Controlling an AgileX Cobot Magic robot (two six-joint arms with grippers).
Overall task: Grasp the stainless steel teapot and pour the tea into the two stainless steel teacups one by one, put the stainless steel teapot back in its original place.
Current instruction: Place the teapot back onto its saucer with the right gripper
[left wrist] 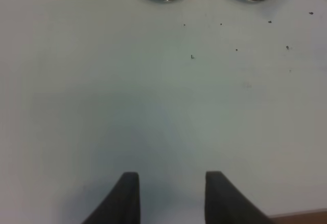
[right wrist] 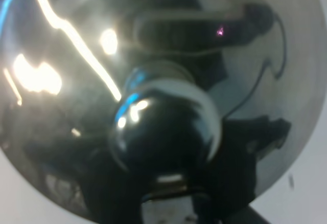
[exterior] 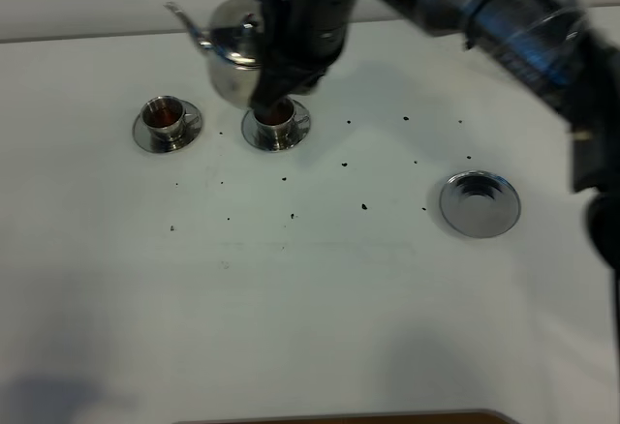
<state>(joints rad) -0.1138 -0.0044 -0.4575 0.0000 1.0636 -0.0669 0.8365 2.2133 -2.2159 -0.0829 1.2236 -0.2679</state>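
Fingers of the right arm (exterior: 281, 75) are closed on the stainless steel teapot (exterior: 231, 56), held above the desk (exterior: 310, 298) behind the teacups (exterior: 276, 122); its empty disc (exterior: 480, 204) lies well to the right. Left fingers (left wrist: 171, 196) are parted, empty.

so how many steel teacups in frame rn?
2. The left teacup stands on its saucer, clear of the arm. The right teacup stands beside it on its own saucer, partly covered by the arm holding the teapot. No others visible.
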